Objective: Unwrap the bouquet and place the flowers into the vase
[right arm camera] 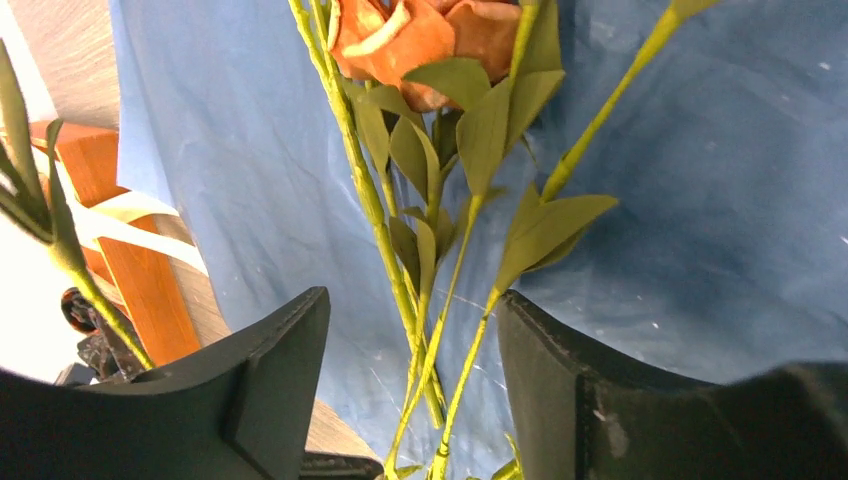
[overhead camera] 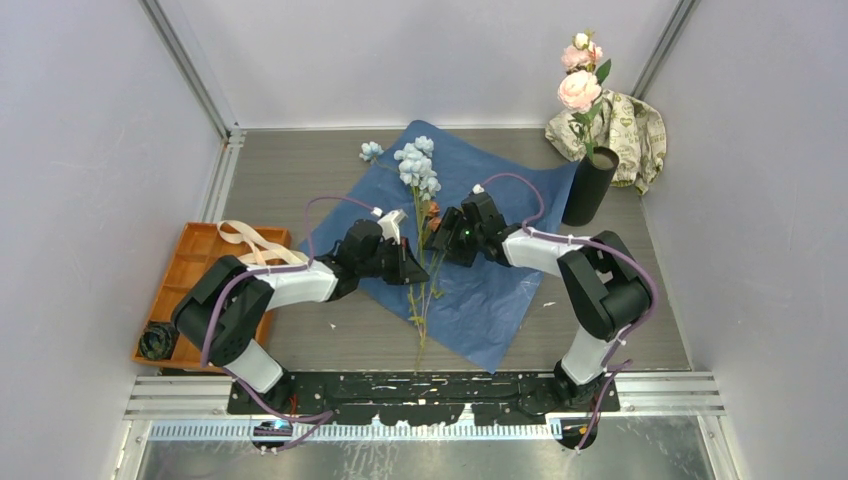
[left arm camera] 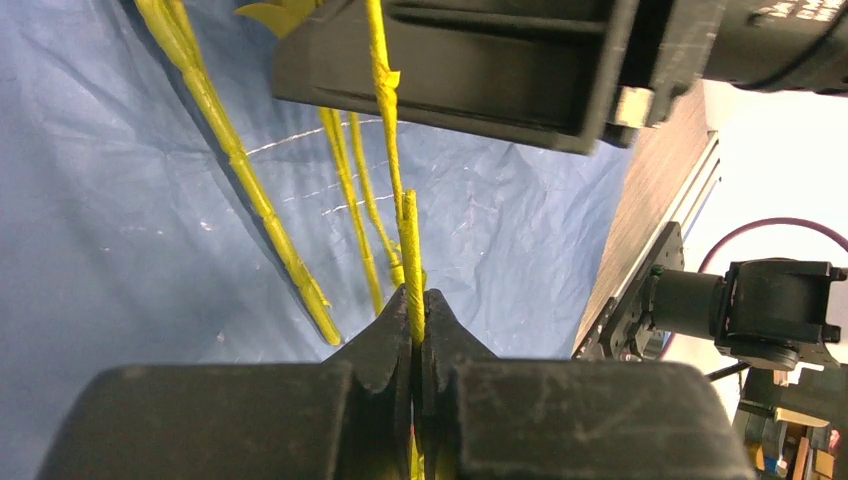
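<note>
**A:** Start at the near side. What does each pincer have?

**B:** The left pincer [left arm camera: 413,330] is clamped tight on one green stem [left arm camera: 409,240], which runs straight up out of its tips. The right pincer [right arm camera: 410,330] faces it with its jaws well apart. Several stems and leaves pass between them, and it grips nothing.

**A:** And what lies under them?

**B:** The blue paper [overhead camera: 500,290], spread flat and creased on the grey surface [overhead camera: 300,170]. The loose flowers [overhead camera: 418,165] lie along it, stems towards the arms and pale blue heads at the far end. A rust-orange bloom [right arm camera: 400,40] sits just beyond the right pincer.

**A:** Anything off to the left?

**B:** An orange tray [overhead camera: 190,270] with the cream ribbon [overhead camera: 250,243] lying in it.

**A:** Where is the vase?

**B:** Far right, upright, at the edge of the paper: the black vase [overhead camera: 590,187] has pink blooms [overhead camera: 580,88] standing in it. Behind it a beige cloth [overhead camera: 630,125] is bunched in the corner.

**A:** Any writing?

**B:** Only white lettering [left arm camera: 810,10] on a black housing in the left wrist view. The frame edge cuts it off, so I cannot read it.
</note>
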Motion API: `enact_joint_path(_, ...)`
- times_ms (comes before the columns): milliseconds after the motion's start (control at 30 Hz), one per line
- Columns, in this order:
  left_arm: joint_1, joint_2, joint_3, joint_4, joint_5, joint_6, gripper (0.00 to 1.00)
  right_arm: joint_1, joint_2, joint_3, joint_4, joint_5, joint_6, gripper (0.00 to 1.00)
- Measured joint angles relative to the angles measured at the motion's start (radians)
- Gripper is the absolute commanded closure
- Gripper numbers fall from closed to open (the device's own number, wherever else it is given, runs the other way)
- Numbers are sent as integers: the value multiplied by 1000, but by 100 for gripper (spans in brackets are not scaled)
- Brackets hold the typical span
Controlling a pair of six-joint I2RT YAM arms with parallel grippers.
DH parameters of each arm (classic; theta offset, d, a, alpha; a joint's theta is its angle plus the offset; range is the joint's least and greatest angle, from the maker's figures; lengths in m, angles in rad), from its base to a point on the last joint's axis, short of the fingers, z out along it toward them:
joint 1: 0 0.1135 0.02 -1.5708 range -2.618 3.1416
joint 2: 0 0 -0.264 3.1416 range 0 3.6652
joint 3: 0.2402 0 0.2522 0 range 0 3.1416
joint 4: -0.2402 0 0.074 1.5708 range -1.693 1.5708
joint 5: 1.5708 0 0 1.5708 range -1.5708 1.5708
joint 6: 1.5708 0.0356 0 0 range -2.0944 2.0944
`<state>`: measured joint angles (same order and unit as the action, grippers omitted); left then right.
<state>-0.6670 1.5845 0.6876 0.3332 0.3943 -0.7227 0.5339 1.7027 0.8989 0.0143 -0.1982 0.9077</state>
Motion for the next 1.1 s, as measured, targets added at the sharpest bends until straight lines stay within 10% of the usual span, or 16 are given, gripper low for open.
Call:
enact_joint_path(433,-10,-52,-2,13,18,-3,99,3,84,44,35,-50,14,98)
enact_joint_path(1100,-13,-195,38,-182,-1,33,53,7,-312,160,-330,101,-161,99)
